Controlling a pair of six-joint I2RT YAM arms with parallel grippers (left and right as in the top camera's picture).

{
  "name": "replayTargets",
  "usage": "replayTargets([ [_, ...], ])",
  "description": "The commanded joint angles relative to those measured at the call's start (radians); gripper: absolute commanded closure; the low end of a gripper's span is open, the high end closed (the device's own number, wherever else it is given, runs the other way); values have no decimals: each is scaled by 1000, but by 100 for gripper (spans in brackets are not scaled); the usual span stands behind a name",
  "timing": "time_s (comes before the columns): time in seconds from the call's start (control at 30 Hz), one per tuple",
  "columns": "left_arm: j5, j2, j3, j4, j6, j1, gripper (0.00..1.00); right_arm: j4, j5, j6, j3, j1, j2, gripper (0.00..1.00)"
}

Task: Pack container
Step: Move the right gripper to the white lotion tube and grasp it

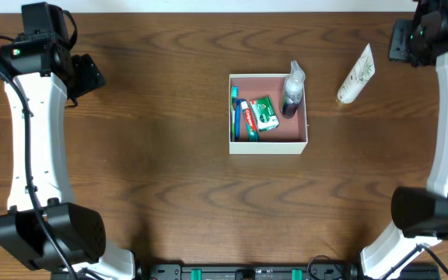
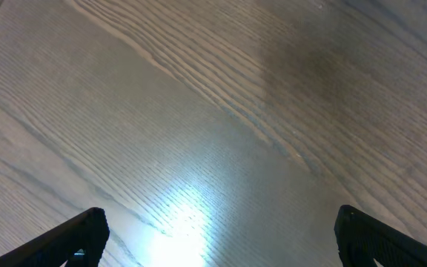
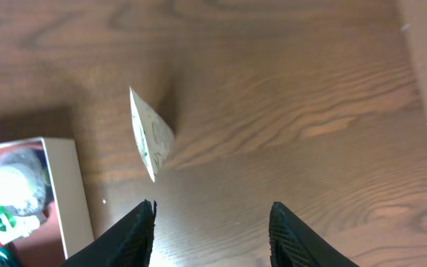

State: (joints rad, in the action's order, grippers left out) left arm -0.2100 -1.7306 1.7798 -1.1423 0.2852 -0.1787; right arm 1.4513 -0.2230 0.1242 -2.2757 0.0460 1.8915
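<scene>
my left gripper stands wide, its two dark fingers at the bottom corners of the wrist view with only bare, glare-lit table between them. it holds nothing. from overhead it sits at about 10 o'clock on the table, well apart from everything else.

my right gripper is partly spread, with wood grain showing in the gap and nothing between the fingers. from overhead it is up at about 2 o'clock on the table. in its wrist view a white tube with a leafy print stands at about 11 o'clock from the fingertips, upright on its cap and clear of them. at 9 o'clock, at the frame edge, i see a white wall of the container.

overhead, the container sits near the middle of the table, and the tube stands apart from it at its 2 o'clock. inside the container, a toothbrush and a red toothpaste tube lie side by side along the 9 o'clock wall. a green packet lies just beside them, and a dark bottle with a clear pump top leans in the 1 o'clock corner.
</scene>
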Motion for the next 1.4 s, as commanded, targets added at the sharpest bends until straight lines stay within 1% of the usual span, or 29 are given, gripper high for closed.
replayTargets([
  [0.0,-8,-2,-3,-2,5,-2,2,-6,63,-51,32,7,28,52],
  [0.1,-8,-2,-3,-2,5,-2,2,-28,63,-81,66,4,49,53],
  [0.23,-8,-2,-3,-2,5,-2,2,-66,78,-82,98,1,83,52],
  [0.43,-8,-2,-3,-2,5,-2,2,-147,190,-165,135,-2,122,52],
  [0.8,-8,-2,-3,-2,5,-2,2,-166,229,-167,137,-2,199,53],
  [1.03,-8,-2,-3,-2,5,-2,2,-166,265,-167,137,-8,248,62],
  [1.07,-8,-2,-3,-2,5,-2,2,-166,264,-167,137,-8,249,65],
  [1.1,-8,-2,-3,-2,5,-2,2,-166,262,-167,137,-8,253,72],
  [1.13,-8,-2,-3,-2,5,-2,2,-166,255,-166,137,-8,253,83],
  [1.17,-8,-2,-3,-2,5,-2,2,-166,247,-166,137,-8,253,92],
  [1.2,-8,-2,-3,-2,5,-2,2,-166,238,-166,137,-8,253,98],
  [1.23,-8,-2,-3,-2,5,-2,2,-166,224,-164,137,-8,253,99],
  [1.37,-8,-2,-3,-2,5,-2,2,-165,204,-147,136,-8,251,99],
])
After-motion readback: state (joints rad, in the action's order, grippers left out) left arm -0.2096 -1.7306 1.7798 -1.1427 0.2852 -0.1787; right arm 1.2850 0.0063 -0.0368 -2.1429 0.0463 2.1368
